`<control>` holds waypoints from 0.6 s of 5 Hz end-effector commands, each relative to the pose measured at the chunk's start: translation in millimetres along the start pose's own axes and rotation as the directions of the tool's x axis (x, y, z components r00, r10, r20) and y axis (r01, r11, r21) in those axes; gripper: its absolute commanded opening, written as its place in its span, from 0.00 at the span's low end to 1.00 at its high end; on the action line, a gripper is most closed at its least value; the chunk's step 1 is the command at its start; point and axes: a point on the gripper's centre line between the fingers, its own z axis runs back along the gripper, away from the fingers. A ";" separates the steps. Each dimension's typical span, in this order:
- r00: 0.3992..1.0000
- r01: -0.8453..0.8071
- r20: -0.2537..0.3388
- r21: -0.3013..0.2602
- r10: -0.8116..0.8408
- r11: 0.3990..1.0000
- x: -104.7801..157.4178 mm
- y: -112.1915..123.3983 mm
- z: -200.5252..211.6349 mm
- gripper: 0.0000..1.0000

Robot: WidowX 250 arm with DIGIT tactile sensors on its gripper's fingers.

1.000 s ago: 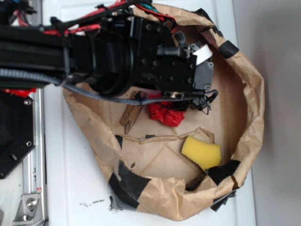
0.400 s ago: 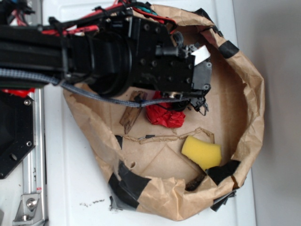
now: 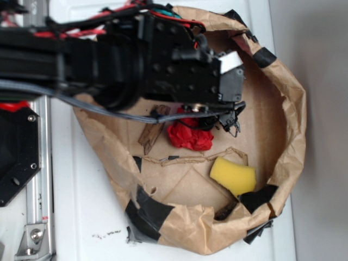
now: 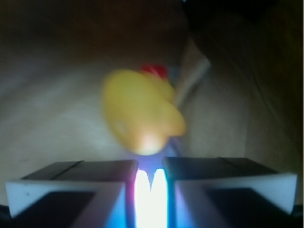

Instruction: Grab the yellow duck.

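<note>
The small glossy yellow toy duck point(image 4: 140, 111), with a little red part at its head, shows only in the wrist view, blurred, lying on the brown paper just beyond the tips of the fingers point(image 4: 95, 183) and roughly centred on the gap between them. The two flat finger pads stand close together, leaving only a narrow bright slit; nothing is pinched between them, and the duck lies ahead of them rather than in the slit. In the exterior view the black gripper point(image 3: 231, 117) and its thick black arm point(image 3: 109, 60) hide the duck. Just beside the fingers there lies a crumpled red cloth ball point(image 3: 190, 136). Farther from them, toward the near wall, sits a matte yellow sponge block with curved edges point(image 3: 232, 175). All of this lies inside a crumpled brown paper basin patched with black tape point(image 3: 291, 125), set on a white table point(image 3: 87, 190).
</note>
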 end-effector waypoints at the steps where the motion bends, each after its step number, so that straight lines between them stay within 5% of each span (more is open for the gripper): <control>1: 0.997 -0.014 0.069 -0.061 0.018 0.998 34.4 7.4 4.6 1.00; 3: 0.999 0.001 0.049 -0.094 0.004 0.996 43.0 -1.0 -11.7 1.00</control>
